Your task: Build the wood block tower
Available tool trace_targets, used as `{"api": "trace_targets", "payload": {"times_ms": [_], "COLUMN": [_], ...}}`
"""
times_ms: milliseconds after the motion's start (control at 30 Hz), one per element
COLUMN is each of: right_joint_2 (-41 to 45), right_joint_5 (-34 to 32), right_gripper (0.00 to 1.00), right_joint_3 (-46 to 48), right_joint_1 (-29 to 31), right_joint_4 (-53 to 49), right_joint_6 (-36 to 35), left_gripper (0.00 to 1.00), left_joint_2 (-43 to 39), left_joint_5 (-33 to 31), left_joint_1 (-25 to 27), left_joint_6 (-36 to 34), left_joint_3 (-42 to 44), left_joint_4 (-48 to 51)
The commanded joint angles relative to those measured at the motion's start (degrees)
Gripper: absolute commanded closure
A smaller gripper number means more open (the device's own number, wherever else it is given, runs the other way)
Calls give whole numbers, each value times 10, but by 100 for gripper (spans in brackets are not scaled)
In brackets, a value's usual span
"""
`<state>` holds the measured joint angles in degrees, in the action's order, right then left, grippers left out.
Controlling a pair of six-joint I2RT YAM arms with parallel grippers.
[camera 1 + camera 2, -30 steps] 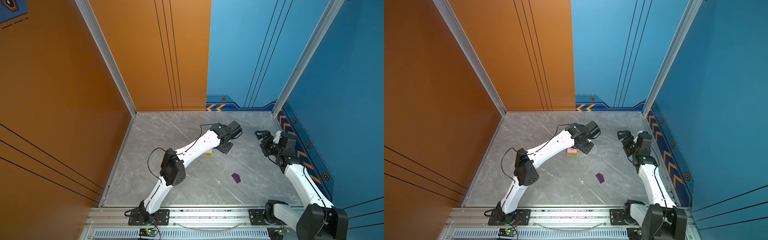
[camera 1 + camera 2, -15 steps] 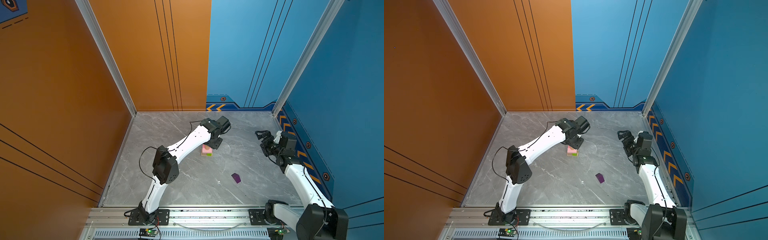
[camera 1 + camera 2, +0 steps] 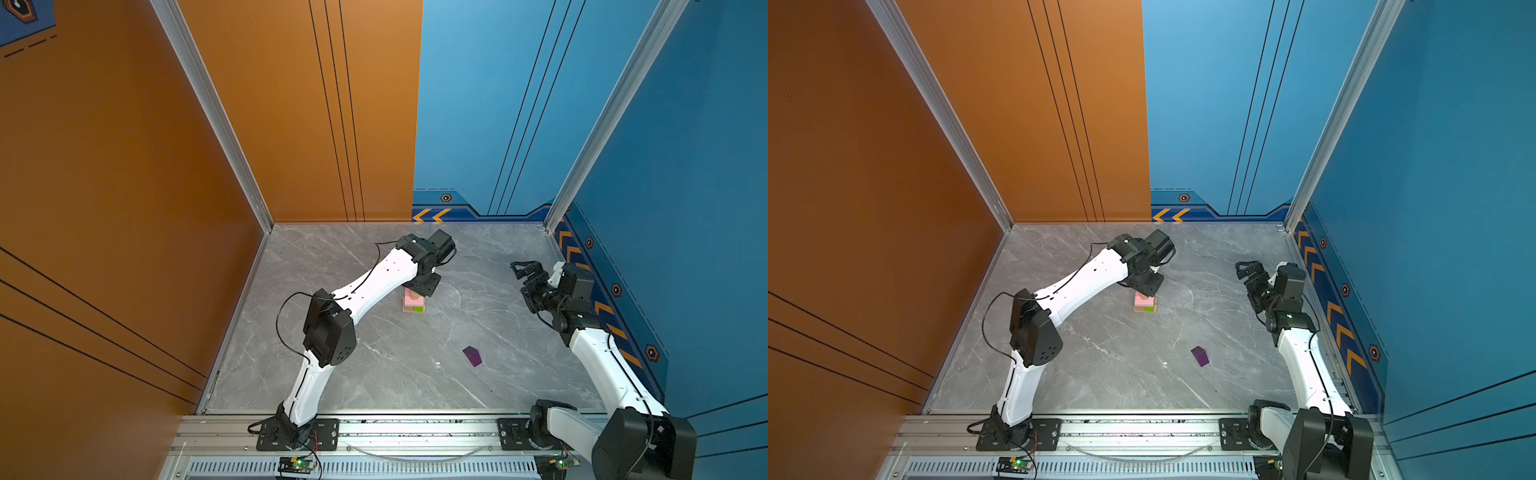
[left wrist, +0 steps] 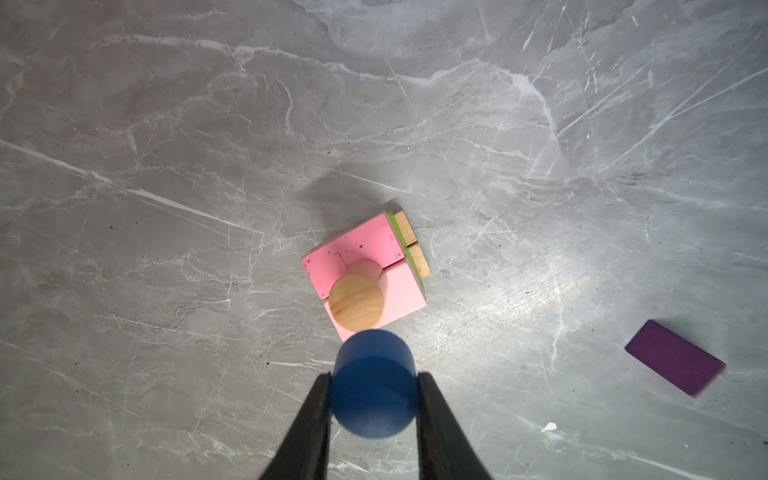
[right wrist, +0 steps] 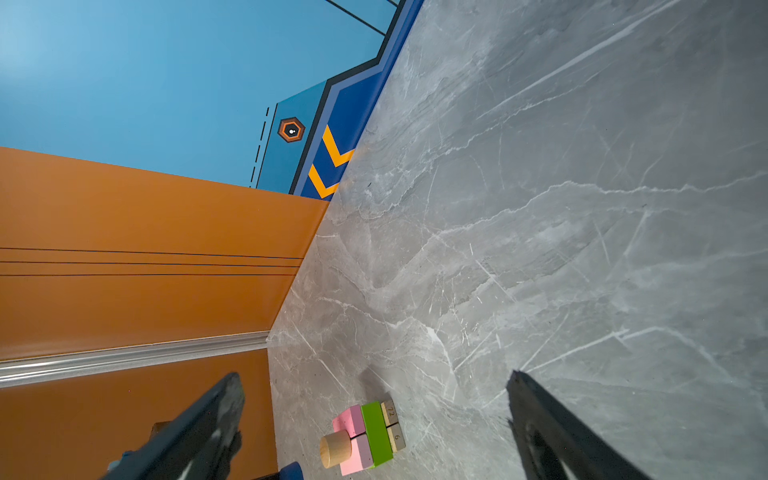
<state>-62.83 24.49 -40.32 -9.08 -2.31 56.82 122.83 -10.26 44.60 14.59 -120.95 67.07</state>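
Left wrist view: left gripper [image 4: 374, 376], pinching the blue cylinder [image 4: 374, 390], has swung in, tan cylinder [image 4: 356, 301] just ahead, stacking likely next; right gripper [image 5: 374, 376] spread.

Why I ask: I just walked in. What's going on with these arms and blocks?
Two robot arms are stacking toy blocks. The left gripper holds a blue cylinder in the air next to the tower, close to the tan cylinder that stands on its pink slabs; it is not yet set down. A purple block lies apart on the table. The right gripper is open and empty, off to the side.
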Motion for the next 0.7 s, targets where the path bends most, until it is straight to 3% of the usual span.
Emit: {"api": "trace_targets", "payload": {"times_ms": [0, 667], "right_joint_2": [-6, -11], "right_joint_5": [11, 11], "right_gripper": [0, 0], "right_joint_3": [2, 2], "right_joint_1": [-5, -6], "right_joint_4": [5, 7], "right_joint_6": [-9, -9], "left_gripper": [68, 69], "left_joint_2": [-14, -29], "left_joint_5": [25, 54], "left_joint_1": [-12, -30], "left_joint_6": [9, 20], "left_joint_3": [25, 69], "left_joint_4": [-10, -64]}}
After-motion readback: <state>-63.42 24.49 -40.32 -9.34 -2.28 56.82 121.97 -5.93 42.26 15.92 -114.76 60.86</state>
